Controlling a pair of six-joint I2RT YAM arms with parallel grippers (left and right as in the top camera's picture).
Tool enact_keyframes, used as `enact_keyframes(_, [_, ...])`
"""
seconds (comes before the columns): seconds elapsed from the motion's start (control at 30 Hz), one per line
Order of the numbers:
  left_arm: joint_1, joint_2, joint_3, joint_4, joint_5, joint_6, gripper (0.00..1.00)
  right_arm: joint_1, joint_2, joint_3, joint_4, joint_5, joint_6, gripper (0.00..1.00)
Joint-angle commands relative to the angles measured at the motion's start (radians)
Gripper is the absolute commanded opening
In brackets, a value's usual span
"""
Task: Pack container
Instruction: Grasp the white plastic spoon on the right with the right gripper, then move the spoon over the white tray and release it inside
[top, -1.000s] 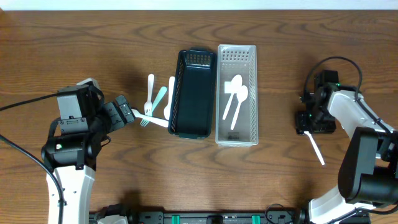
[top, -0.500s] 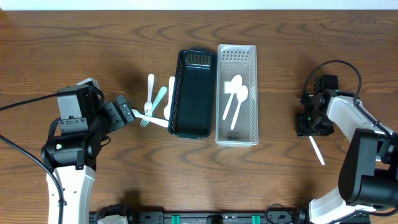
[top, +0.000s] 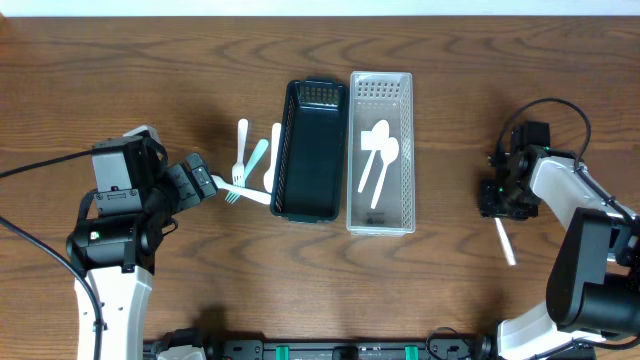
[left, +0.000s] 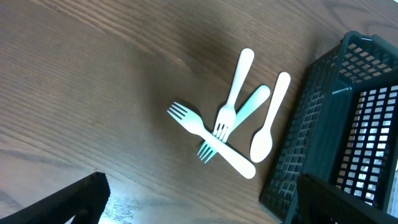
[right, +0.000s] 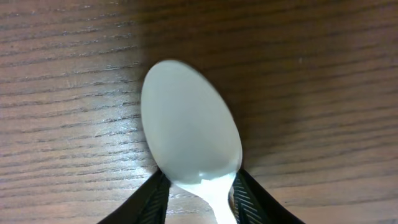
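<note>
My right gripper (right: 200, 198) is closing on the neck of a white plastic spoon (right: 189, 143), well right of the clear slotted plastic basket (top: 411, 150), with the handle roughly parallel to the basket's long axis. The carry, I judge, runs straight left to that basket. My left gripper (top: 200, 185), fingers spread wide, hangs farther off on its opposite side, near loose white cutlery (left: 230, 134).

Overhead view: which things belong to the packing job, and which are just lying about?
Job: dark basket, white basket with two spoons, loose cutlery pile beside the dark basket, white spoon between right gripper's closing fingers.
Lying about: only the arms' black cables.
</note>
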Motion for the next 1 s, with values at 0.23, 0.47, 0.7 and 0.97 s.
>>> enact_keyframes(0.23, [0.003,0.003,0.019,0.004,0.002,-0.002,0.98,-0.013,0.018,0.017,-0.042,-0.001,0.125,0.01])
enact_keyframes(0.47, [0.003,0.003,0.019,0.004,0.002,-0.002,0.98,0.025,-0.050,0.208,-0.224,-0.222,0.126,0.01])
enact_keyframes(0.7, [0.003,0.003,0.019,0.004,0.002,-0.002,0.98,0.175,-0.189,0.345,-0.220,-0.400,0.263,0.01])
enact_keyframes(0.97, [0.003,0.003,0.019,0.004,0.003,-0.002,0.98,0.414,-0.151,0.335,-0.032,-0.382,0.393,0.01])
